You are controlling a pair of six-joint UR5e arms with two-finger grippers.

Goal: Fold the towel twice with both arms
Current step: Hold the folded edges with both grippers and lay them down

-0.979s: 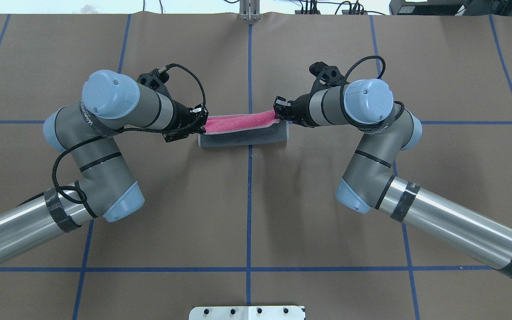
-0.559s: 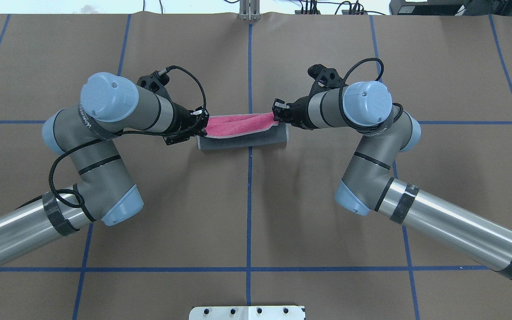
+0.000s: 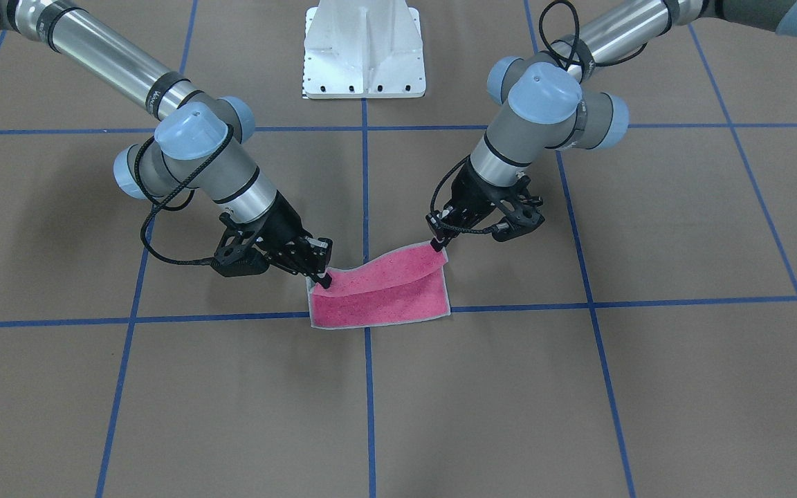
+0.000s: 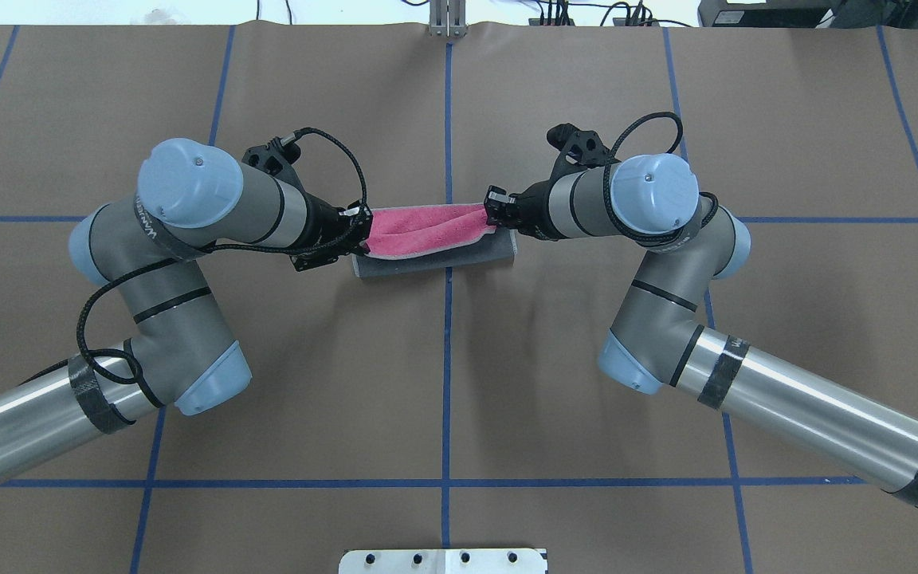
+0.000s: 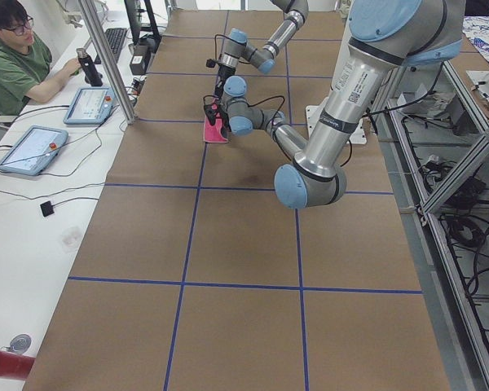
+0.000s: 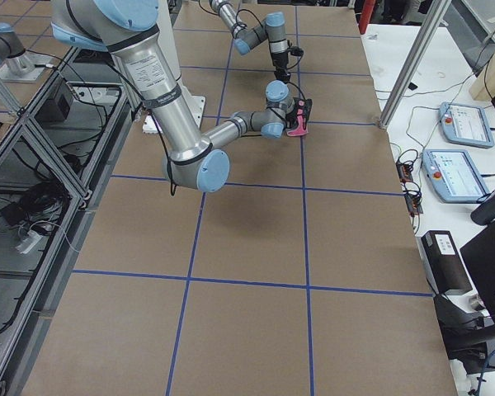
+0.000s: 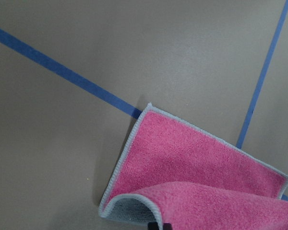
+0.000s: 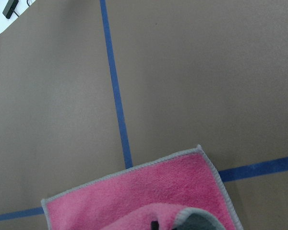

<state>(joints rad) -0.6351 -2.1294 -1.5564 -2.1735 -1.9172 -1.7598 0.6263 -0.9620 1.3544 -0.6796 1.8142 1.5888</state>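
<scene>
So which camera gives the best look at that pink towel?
The exterior front-facing view: the towel shows whole and unobstructed, its raised edge pinched by the left end effector and right end effector. Overhead shows only a narrow pink and grey band; side views show it tiny; wrist cameras crop it.

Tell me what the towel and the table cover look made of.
The towel looks like terry or microfibre cloth, matte: fuzzy pink nap, stitched grey edging. The table cover may be brown paper, matte: flat, with a wavy far edge.
</scene>
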